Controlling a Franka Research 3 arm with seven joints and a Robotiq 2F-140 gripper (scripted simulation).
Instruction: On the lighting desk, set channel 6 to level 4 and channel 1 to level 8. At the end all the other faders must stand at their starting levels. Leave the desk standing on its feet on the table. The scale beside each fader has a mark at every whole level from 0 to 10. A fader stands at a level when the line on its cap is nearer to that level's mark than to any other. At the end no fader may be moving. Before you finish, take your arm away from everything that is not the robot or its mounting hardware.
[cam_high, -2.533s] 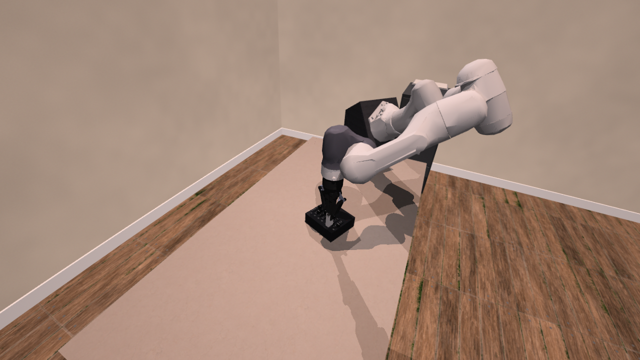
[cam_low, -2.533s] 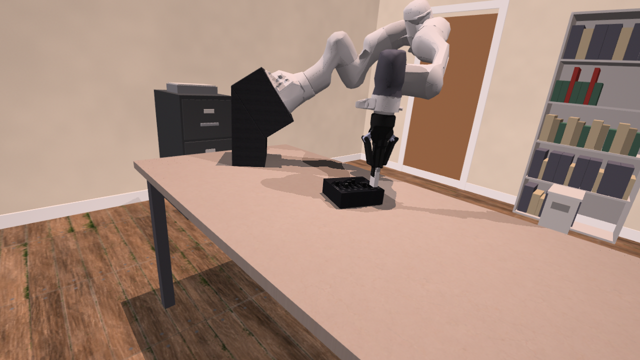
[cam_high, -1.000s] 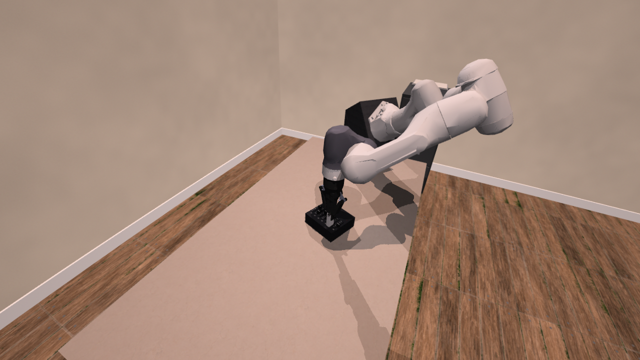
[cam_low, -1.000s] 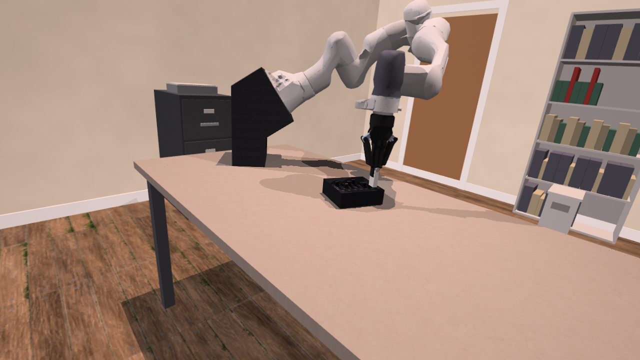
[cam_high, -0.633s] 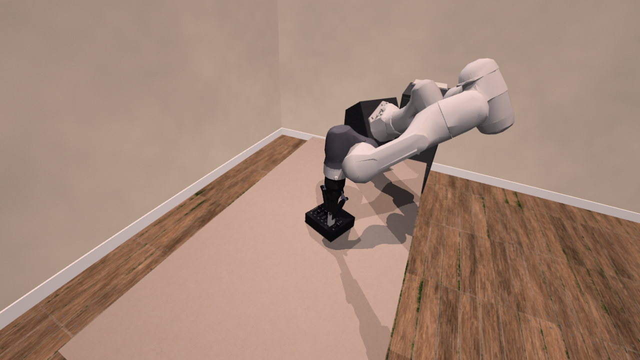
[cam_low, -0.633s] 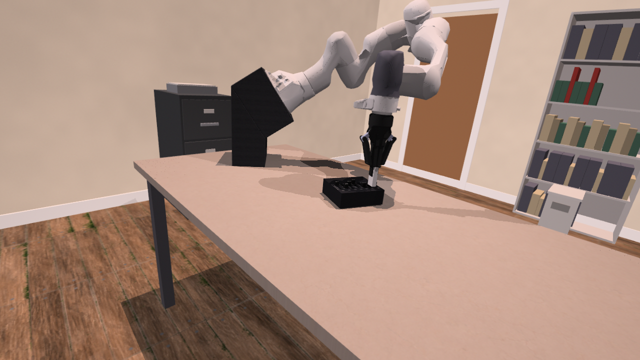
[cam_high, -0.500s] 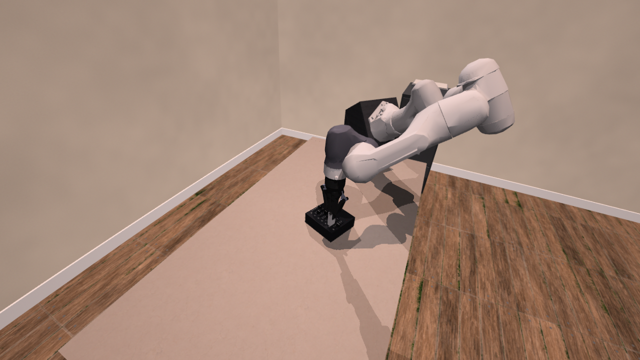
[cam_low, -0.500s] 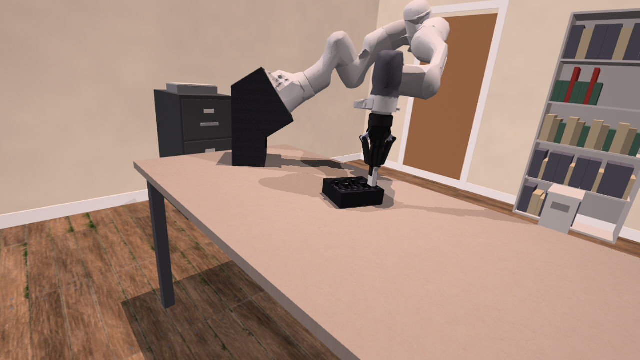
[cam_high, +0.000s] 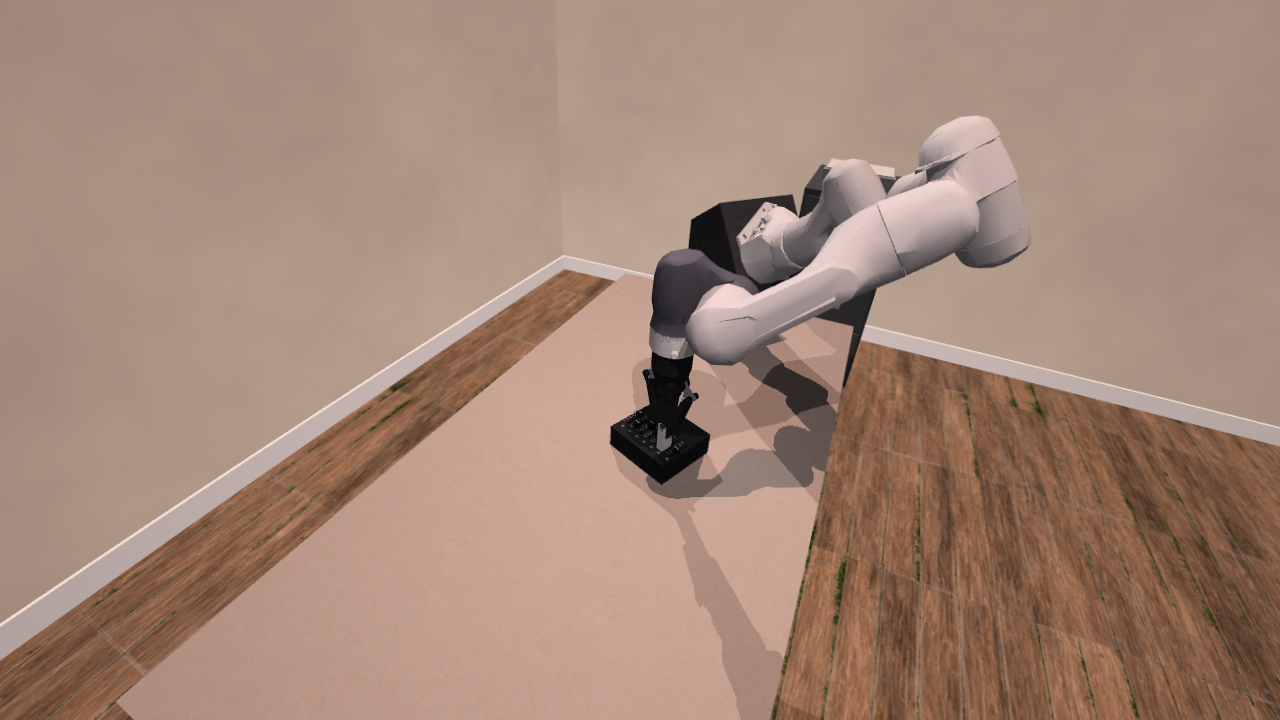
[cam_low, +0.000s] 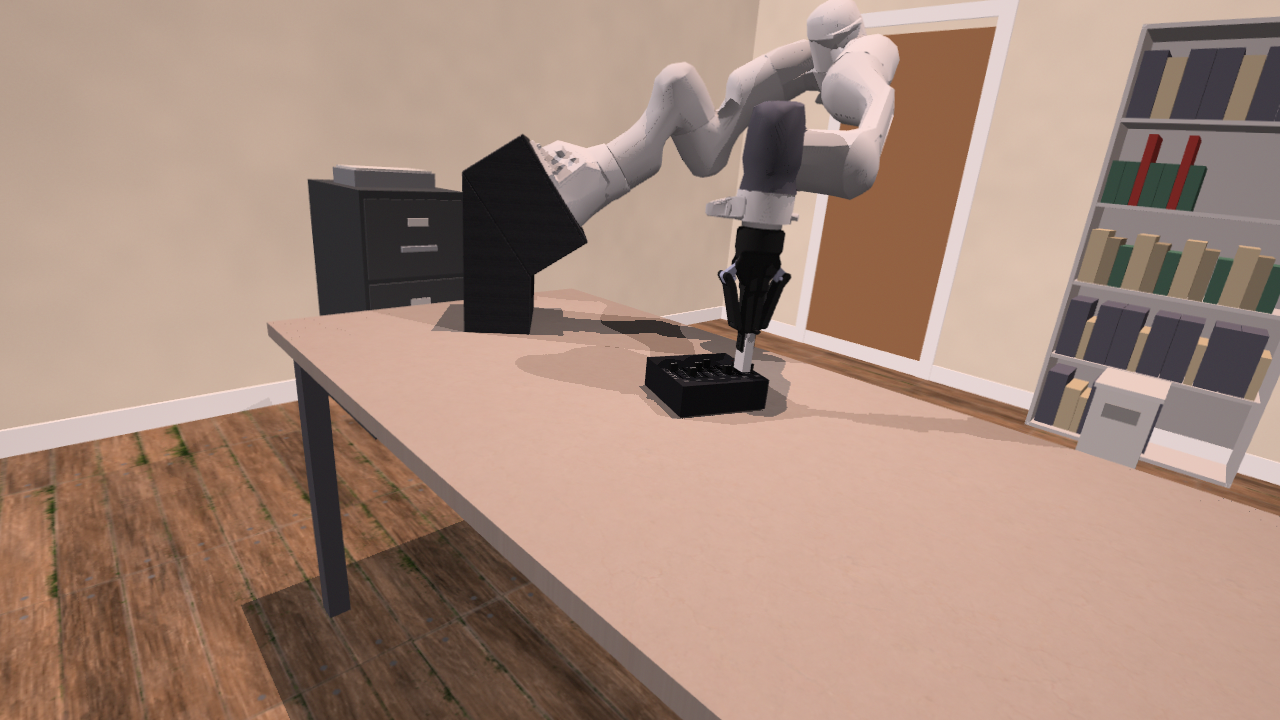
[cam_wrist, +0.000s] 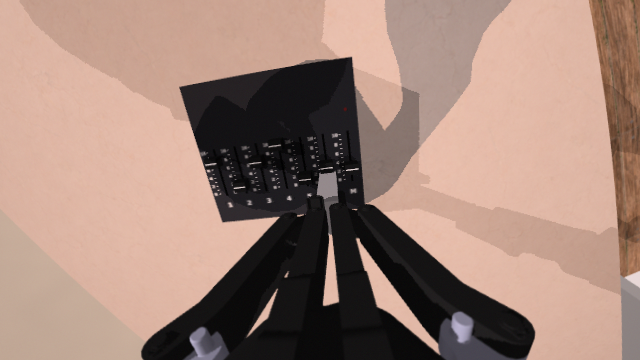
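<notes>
The black lighting desk (cam_wrist: 272, 153) stands flat on the table, also seen in the top view (cam_high: 659, 445) and the exterior view (cam_low: 706, 383). Its faders are numbered from the left, with a master at the right end. My gripper (cam_wrist: 329, 184) (cam_low: 742, 360) is shut with nothing between the fingers and points straight down at the desk's right end. Its pale fingertip pad rests against the near side of the channel 6 cap (cam_wrist: 326, 168), which sits a little below the middle of its track. The channel 1 cap (cam_wrist: 210, 164) sits in the upper part of its track. The scale marks are too small to read.
The arm's black base block (cam_low: 510, 237) stands on the table behind the desk. A dark filing cabinet (cam_low: 384, 241) is behind the table, and a bookshelf (cam_low: 1163, 241) is at the right. The table edge (cam_high: 827, 465) runs well away from the desk's right side.
</notes>
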